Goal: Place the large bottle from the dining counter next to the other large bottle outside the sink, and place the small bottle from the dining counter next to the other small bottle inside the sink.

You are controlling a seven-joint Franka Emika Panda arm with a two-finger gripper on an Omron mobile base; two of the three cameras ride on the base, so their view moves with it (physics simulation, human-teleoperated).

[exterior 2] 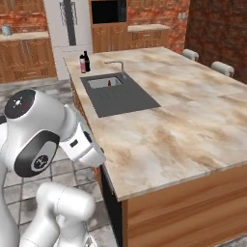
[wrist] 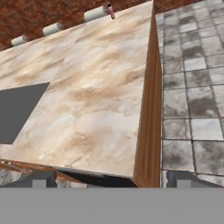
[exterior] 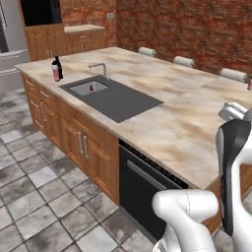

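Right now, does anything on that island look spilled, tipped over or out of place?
Nothing looks spilled or tipped. The large bottle stands upright beside the other large bottle by the sink, and a small bottle stands upright in the basin.

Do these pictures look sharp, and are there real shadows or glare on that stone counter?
Left base view: the dining counter is evenly lit, with no glare and no cast shadows. Right base view: the sink reads flat grey, and the far bottles are soft. Hand view: the small bottle is a few blurry pixels.
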